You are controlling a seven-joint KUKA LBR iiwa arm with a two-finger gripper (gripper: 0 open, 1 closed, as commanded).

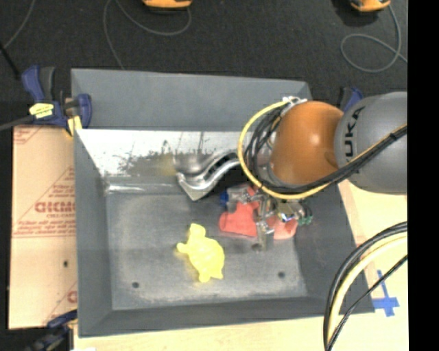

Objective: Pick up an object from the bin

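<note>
Several items in bin (96,226): red piece (236,223) at gripper (264,233), yellow toy (202,253) near centre, metal spoon (195,179) by back wall. Gripper spread or closed: cannot tell.

Dark carpet-like floor (206,41) all round, matte, approx. black. Thin pale cord loops (159,31) lie loose on it at the far side. Two orange-and-black bits (167,3) poke in at the far edge; can't tell what. Pale benchtop strip (206,337) along the near edge.
</note>
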